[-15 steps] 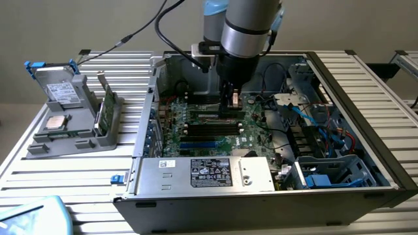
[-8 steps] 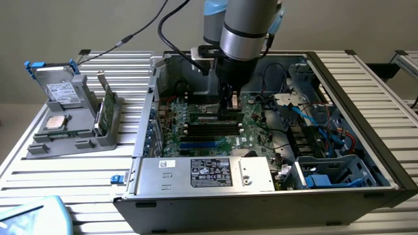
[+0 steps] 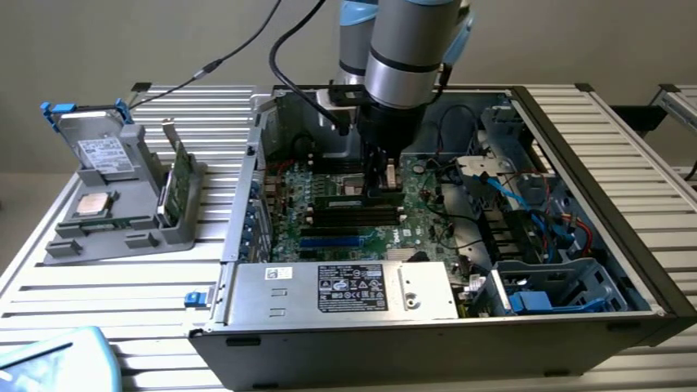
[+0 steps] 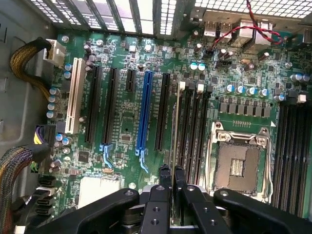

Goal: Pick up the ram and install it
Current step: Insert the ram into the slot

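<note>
Slatted table (image 3: 109,286) (silvery) stands before beige wall (image 3: 130,41).

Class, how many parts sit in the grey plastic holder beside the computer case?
4: boxy silver drive at the back, square silver chip in front, upright green card nearest the case, green memory stick lying before the chip.

Soft, even light washes the white slatted table (image 3: 98,286) in the exterior view, while the open computer case (image 3: 436,351) holds its interior in shadow. In the wrist view, glare burns through the rear vents (image 4: 146,12), and the black fingers (image 4: 165,180) sit dark.
</note>
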{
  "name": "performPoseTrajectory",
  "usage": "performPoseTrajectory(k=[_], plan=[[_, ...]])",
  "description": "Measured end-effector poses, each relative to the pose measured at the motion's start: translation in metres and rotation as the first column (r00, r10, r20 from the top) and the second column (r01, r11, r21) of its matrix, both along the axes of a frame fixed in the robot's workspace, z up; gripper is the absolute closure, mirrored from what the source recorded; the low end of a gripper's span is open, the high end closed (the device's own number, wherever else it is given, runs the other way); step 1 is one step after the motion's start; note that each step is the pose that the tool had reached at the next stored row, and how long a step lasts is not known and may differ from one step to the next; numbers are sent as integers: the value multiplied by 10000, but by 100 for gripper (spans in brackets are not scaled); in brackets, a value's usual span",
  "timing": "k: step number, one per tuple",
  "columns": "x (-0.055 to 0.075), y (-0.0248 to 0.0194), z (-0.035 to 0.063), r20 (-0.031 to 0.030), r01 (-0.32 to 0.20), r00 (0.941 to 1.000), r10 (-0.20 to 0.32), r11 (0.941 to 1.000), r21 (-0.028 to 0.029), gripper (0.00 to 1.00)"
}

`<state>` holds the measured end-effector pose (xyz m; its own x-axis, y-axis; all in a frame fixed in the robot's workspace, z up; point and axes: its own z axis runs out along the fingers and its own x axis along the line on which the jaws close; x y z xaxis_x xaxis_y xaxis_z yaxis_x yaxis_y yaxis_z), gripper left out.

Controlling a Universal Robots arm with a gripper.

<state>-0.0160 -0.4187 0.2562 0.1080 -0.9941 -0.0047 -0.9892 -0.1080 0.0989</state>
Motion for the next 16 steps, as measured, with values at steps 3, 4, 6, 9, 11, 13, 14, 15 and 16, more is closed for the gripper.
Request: performPoseTrajectory(k=[3, 4, 6, 9, 11, 13, 14, 15, 16], plan=[[-1, 13, -54, 0, 0, 10000, 0, 10000, -10, 86], [-1, 19, -73, 1, 0, 10000, 0, 10000, -12, 86], [0, 28, -109, 1, -1, 10000, 1, 10000, -29, 86], [-1, 38, -155, 0, 0, 10000, 0, 10000, -64, 86], [-1, 48, -191, 1, 0, 10000, 0, 10000, -85, 86], [0, 56, -213, 0, -1, 10000, 1, 9999, -104, 86], [0, 56, -217, -1, -2, 10000, 2, 9999, -109, 86], [0, 56, -218, -3, -2, 10000, 2, 9999, -119, 86], [-1, 57, -219, -3, 0, 10000, 0, 9999, -128, 86]])
